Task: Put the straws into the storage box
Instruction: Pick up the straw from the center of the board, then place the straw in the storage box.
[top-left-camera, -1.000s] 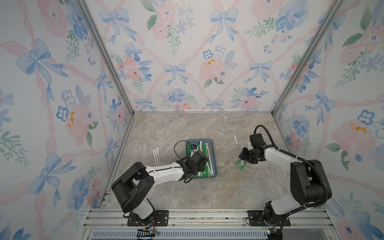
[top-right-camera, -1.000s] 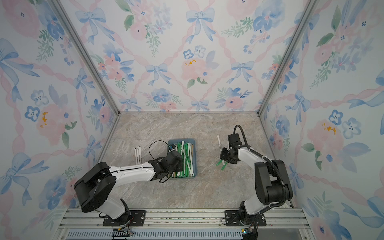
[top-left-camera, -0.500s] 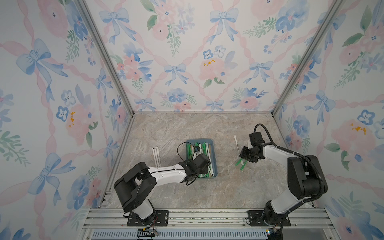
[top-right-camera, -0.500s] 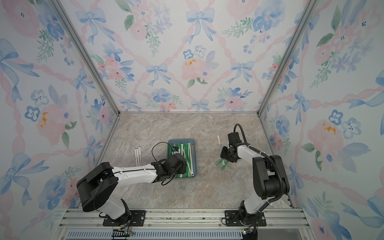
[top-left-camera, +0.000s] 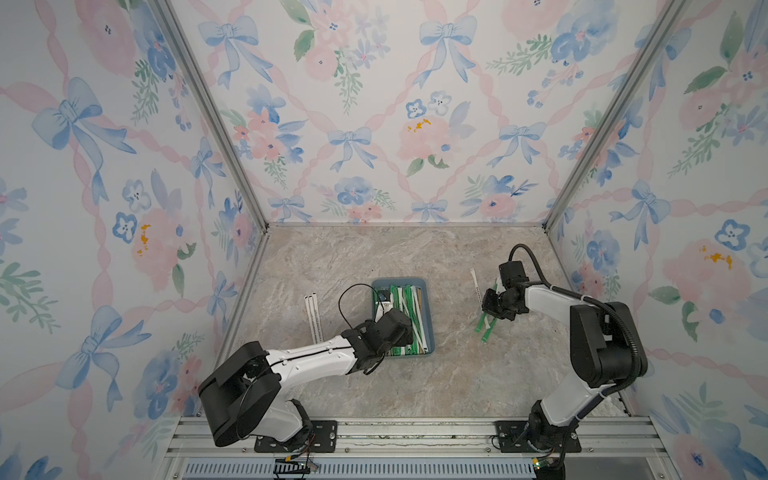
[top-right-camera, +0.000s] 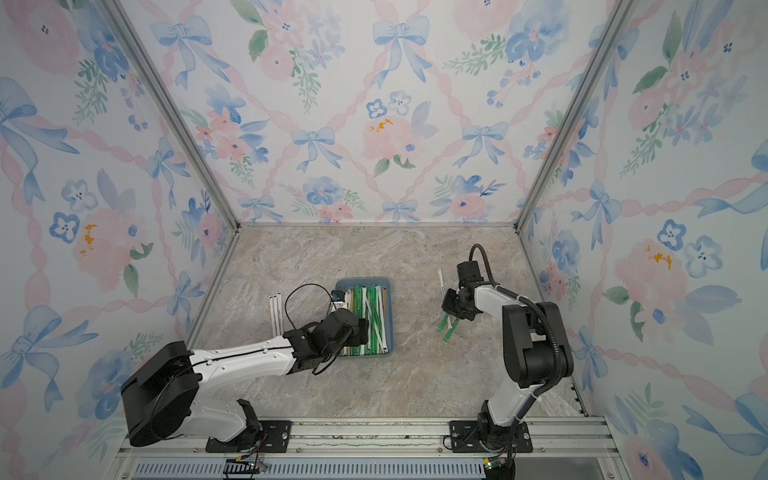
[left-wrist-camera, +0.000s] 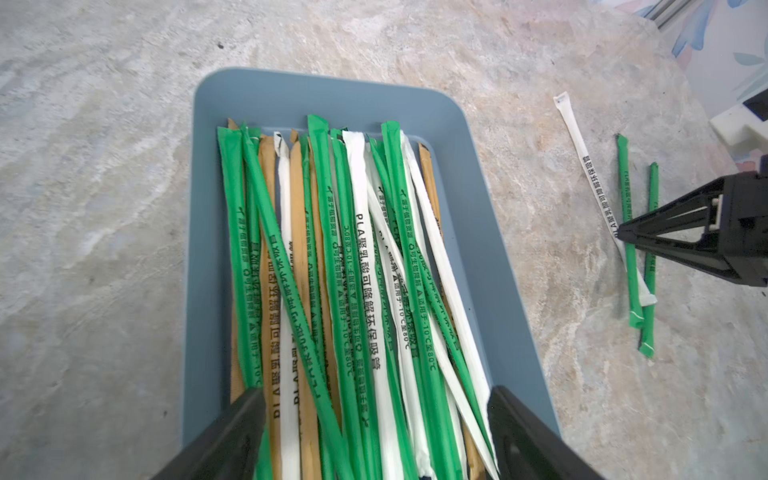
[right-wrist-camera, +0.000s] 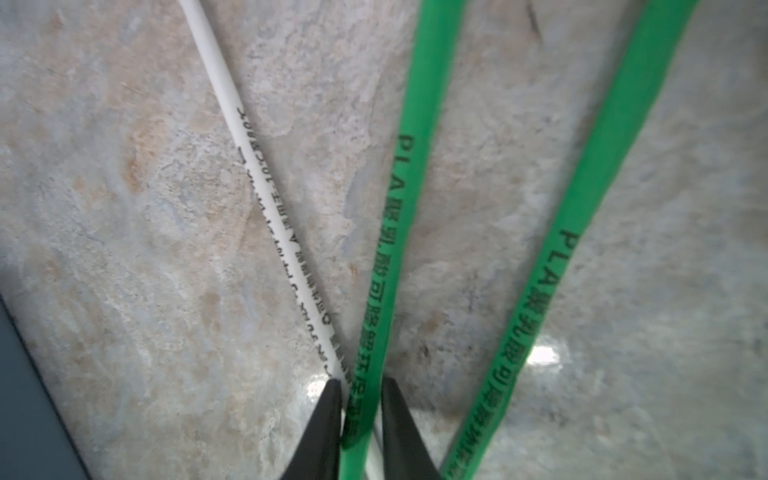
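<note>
The slate-blue storage box (top-left-camera: 430, 316) (top-right-camera: 390, 316) (left-wrist-camera: 203, 208) holds a layer of green, white and tan straws (left-wrist-camera: 357, 270). My left gripper (left-wrist-camera: 374, 392) (top-left-camera: 405, 332) hangs open over the box's near end with nothing between its fingers. To the right of the box, two green straws and a white one lie on the table. My right gripper (right-wrist-camera: 360, 382) (top-left-camera: 488, 305) is down on them, shut on one green straw (right-wrist-camera: 395, 249), which crosses the white straw (right-wrist-camera: 266, 178). The other green straw (right-wrist-camera: 582, 208) lies free beside it.
Three more white straws (top-left-camera: 312, 316) (top-right-camera: 275, 316) lie side by side on the marble tabletop left of the box. Floral walls enclose the table on three sides. The left arm's cable loops above the box's left rim.
My left gripper has opened over the box and shifted slightly toward its near end. My right gripper has narrowed onto the green straw on the table.
</note>
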